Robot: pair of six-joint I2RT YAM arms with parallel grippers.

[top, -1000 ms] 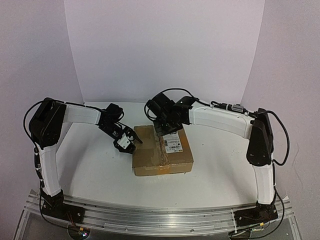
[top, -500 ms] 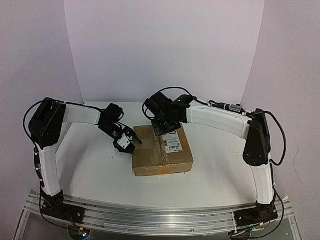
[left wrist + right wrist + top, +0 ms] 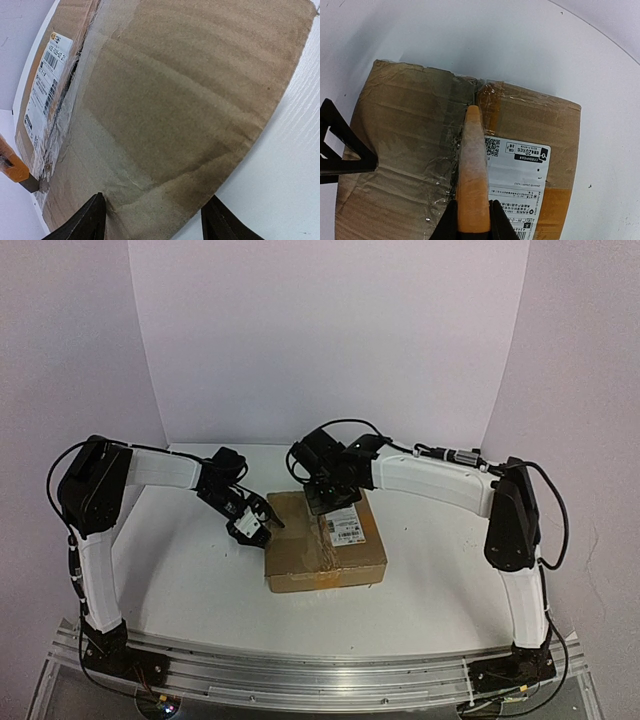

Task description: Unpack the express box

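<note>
My right gripper [image 3: 472, 222] clamped a slim orange cutter [image 3: 471, 165] at the flat brown cardboard express box's [image 3: 405, 150] twelve-o'clock seam end; left gripper [image 3: 155, 220] gaped at nine; slicing toward six seemed due.

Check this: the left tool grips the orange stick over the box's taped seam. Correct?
No, the right tool grips the orange stick over the box's taped seam; the right wrist view shows it. The left tool is open and empty.

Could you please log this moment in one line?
left gripper open at express box | right gripper shut on orange tool | tip at seam
</note>
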